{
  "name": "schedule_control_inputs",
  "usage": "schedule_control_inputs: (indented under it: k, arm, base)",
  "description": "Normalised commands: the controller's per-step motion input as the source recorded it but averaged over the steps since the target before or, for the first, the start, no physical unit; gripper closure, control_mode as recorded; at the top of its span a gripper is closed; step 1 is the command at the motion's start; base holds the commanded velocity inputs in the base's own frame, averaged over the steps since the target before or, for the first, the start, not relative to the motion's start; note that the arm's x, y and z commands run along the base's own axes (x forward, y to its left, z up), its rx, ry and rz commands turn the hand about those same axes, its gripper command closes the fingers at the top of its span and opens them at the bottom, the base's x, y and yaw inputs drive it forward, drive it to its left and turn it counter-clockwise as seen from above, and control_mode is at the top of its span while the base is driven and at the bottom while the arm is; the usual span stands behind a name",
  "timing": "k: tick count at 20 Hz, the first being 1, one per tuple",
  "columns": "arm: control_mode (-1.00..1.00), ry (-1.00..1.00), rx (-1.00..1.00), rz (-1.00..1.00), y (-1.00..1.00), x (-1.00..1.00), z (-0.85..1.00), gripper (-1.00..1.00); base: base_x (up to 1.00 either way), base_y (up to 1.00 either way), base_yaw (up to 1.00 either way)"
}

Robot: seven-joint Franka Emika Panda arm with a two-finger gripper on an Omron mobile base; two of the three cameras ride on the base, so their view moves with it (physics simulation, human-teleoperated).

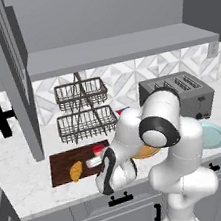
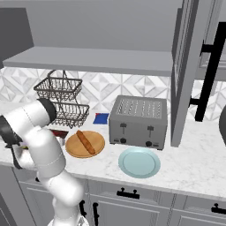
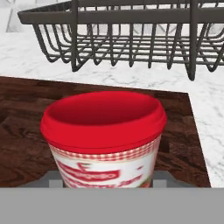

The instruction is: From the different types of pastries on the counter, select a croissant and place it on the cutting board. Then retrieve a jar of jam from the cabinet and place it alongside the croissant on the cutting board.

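The jar of jam (image 3: 103, 127), red-lidded with a red and white checked label, stands low over the right part of the dark cutting board (image 1: 62, 163). My gripper (image 1: 96, 156) is shut on it, a grey finger (image 3: 54, 179) pressing each side of the label. In the left base view the jar of jam (image 1: 98, 149) shows just above my hand. The croissant (image 1: 76, 171), golden-orange, lies on the board's front half, a little left of the jar. The board rests on the white marbled counter (image 1: 22, 182). My arm hides most of the board in the right base view.
A two-tier wire basket (image 1: 85, 111) stands right behind the board. To the right are a round tan board (image 2: 85, 145) bearing a brown stick roll, a blue square (image 2: 101, 118), a toaster (image 2: 139, 121) and a pale blue plate (image 2: 139, 162). The cabinet door (image 1: 13, 77) hangs open at the left.
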Motion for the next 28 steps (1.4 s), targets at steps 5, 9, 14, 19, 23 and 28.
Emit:
schedule_control_inputs:
  k: [5, 9, 14, 19, 23, 28]
  arm:
    - [-1.0, -0.06, 0.0, 0.12, -0.3, -0.86, -0.65, -1.0]
    - [-1.0, -0.12, 0.0, 0.15, -0.49, -0.84, -0.1, -1.0]
    - [-1.0, -0.06, 0.01, 0.05, -0.67, 0.29, 0.69, -1.0]
    - [-1.0, 0.0, 0.02, 0.0, -0.57, 0.51, 0.89, -1.0]
    - [-1.0, -0.03, 0.04, 0.0, -0.52, -0.41, 0.97, -1.0]
    - [-1.0, -0.22, 0.04, 0.06, -0.03, -0.91, 1.0, -1.0]
  base:
    - [0.0, 0.0, 0.0]
    - [0.0, 0.0, 0.0]
    - [0.0, 0.0, 0.0]
    - [0.0, 0.0, 0.0]
    - [0.0, 0.0, 0.0]
    - [0.0, 0.0, 0.0]
